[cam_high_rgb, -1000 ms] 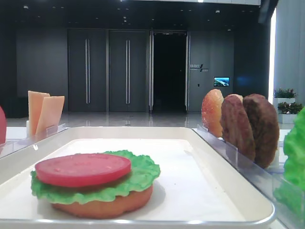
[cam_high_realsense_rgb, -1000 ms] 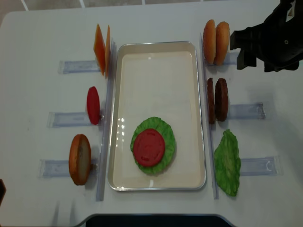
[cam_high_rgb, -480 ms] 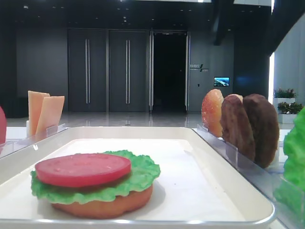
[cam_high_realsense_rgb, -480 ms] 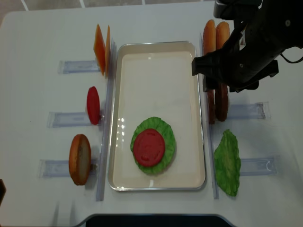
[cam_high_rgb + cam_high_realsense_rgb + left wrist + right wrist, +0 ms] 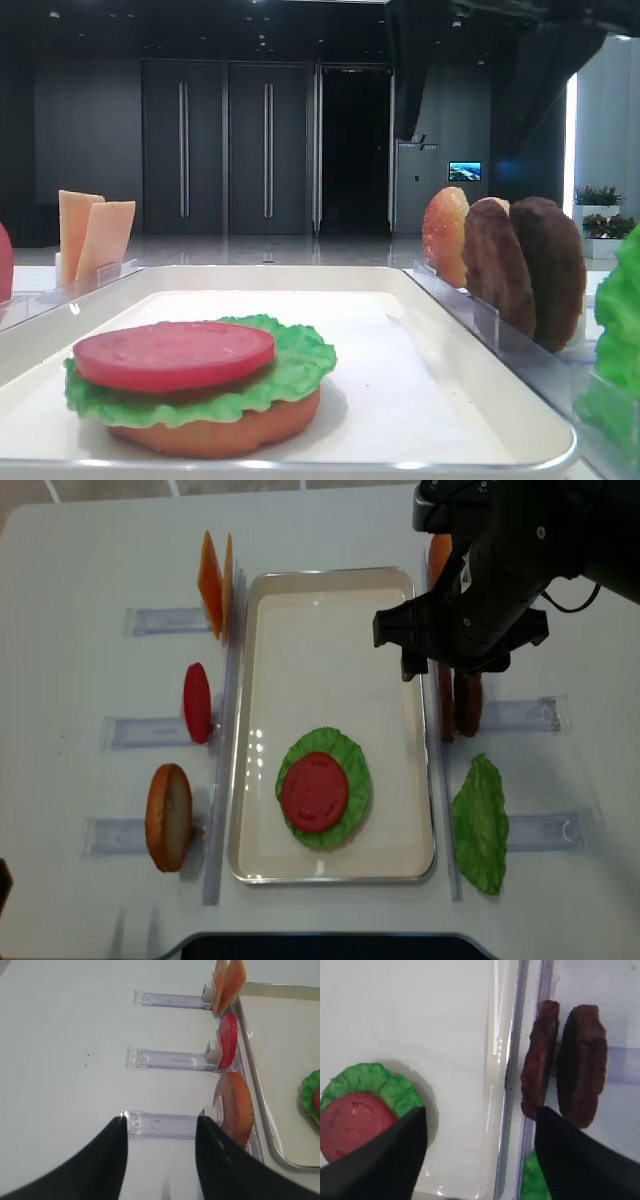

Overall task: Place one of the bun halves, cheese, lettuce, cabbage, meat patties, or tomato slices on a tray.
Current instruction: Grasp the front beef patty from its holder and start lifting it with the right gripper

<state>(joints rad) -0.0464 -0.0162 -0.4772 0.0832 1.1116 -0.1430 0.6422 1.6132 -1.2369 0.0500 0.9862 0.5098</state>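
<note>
You kept the left gripper (image 5: 160, 1155) spread and idle over the table's (image 5: 80, 570) left racks. On the tray (image 5: 330, 610), a bun half (image 5: 215, 428) carried lettuce (image 5: 350, 760) and tomato (image 5: 314, 790). Your right gripper (image 5: 480, 1152), fingers wide apart and empty, hovered by the upright meat patties (image 5: 565, 1065), likely the next layer.

White table (image 5: 80, 550) fills overhead frame. White tray (image 5: 262, 730) at centre, long side running top to bottom. Left of tray: three clear plastic racks (image 5: 140, 731), stacked upper, middle, lower left. Right of tray: more clear racks (image 5: 520, 716), upper one largely hidden behind arm. Long clear strip (image 5: 222, 780) along tray's left edge, another (image 5: 447, 830) along right edge. Dark edge at bottom centre of frame.
</note>
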